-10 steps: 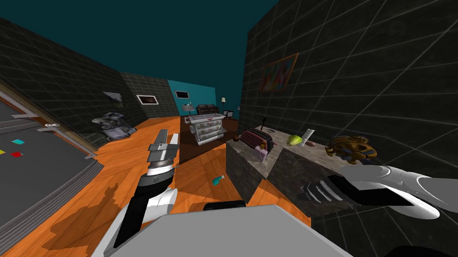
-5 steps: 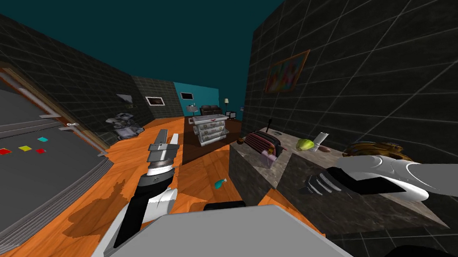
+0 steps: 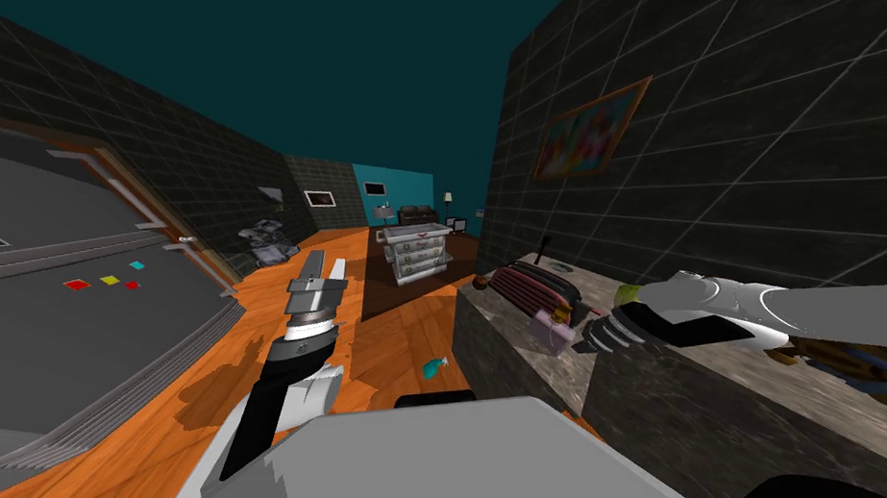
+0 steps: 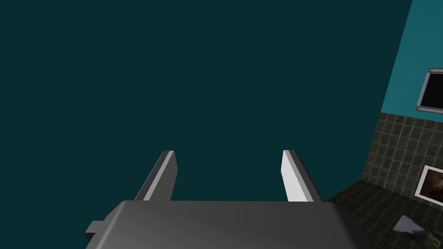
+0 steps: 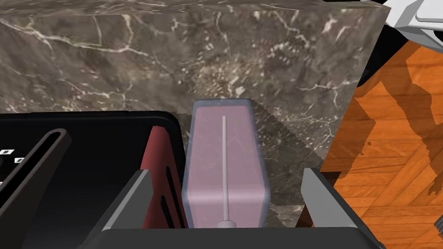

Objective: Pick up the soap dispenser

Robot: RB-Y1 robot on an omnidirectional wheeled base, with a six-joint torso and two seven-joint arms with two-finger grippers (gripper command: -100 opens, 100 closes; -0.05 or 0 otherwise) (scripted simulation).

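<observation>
Dark marble with pale veins forms the tabletop (image 5: 173, 56), its square corner dropping to an orange wood-plank floor (image 5: 389, 173). Near that corner stands the soap dispenser (image 5: 224, 160): a pale pink, translucent, rectangular block with rounded edges and a thin grey tube running down its middle. It sits just beside a toaster (image 5: 86, 173) with a glossy black top, long slots and a dark red side. The right end effector (image 5: 225, 172) is released, its flat grey fingers spread to either side of the dispenser with a gap showing at each. The left end effector (image 4: 229, 151) is raised over the floor in the head view, its blades likewise apart and gripping nothing.
</observation>
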